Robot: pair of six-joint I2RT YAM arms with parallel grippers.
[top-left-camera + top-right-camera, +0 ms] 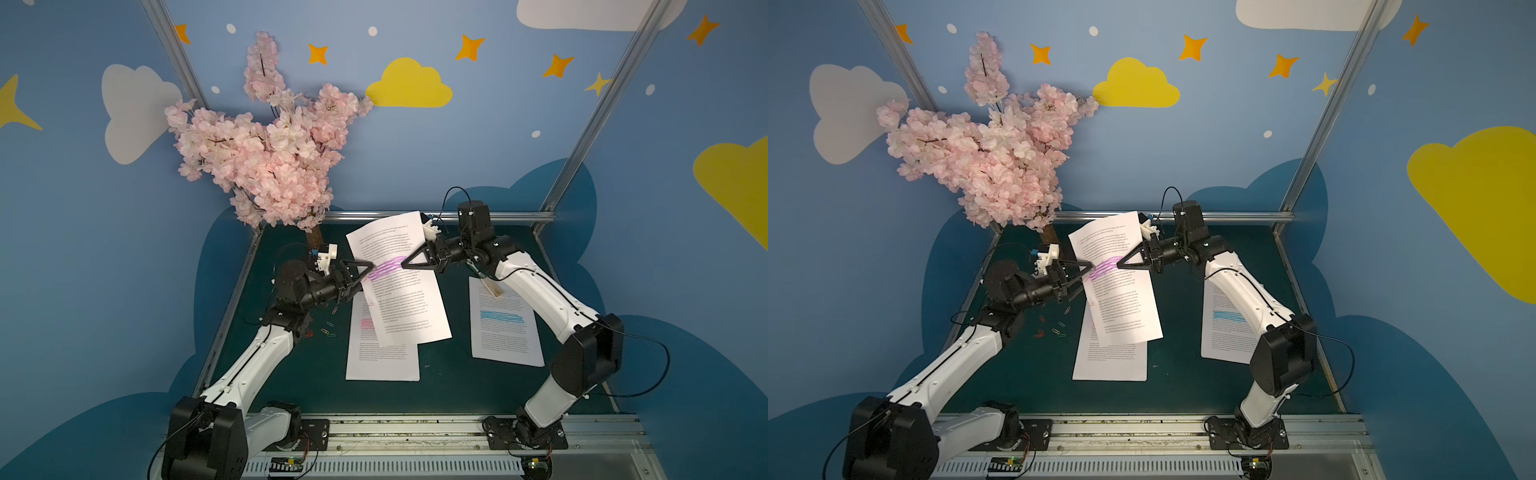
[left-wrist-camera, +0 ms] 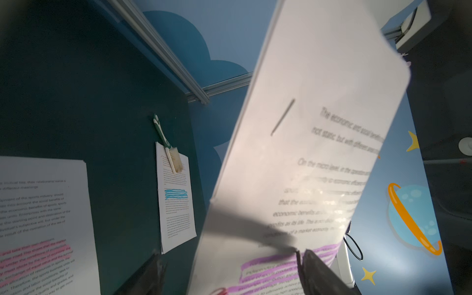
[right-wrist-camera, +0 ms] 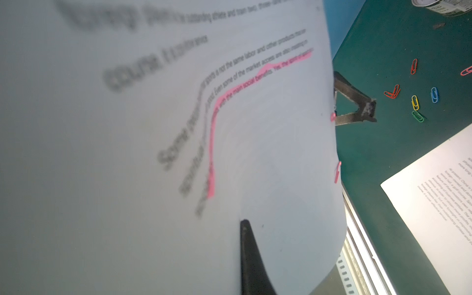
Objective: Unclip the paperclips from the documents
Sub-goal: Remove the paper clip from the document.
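With the right gripper (image 1: 402, 262) pinching the lifted purple-highlighted page (image 1: 399, 299) taut, the spread left gripper (image 1: 369, 270) should close squarely on the pink paperclip (image 3: 332, 117) at the page's edge, then slide it straight off.

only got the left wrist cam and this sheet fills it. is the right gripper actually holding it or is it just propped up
observer: The right gripper is shut on the purple-highlighted page from the side opposite yours, holding it raised and tilted above the mat.
operator: ok, any clips off already
observer: Yes, loose paperclips, red, blue, yellow and green, lie on the mat beside the left arm.
operator: i see one red clip low in my view, any more on it
observer: The right wrist view shows what looks like a second red clip further along that same edge.
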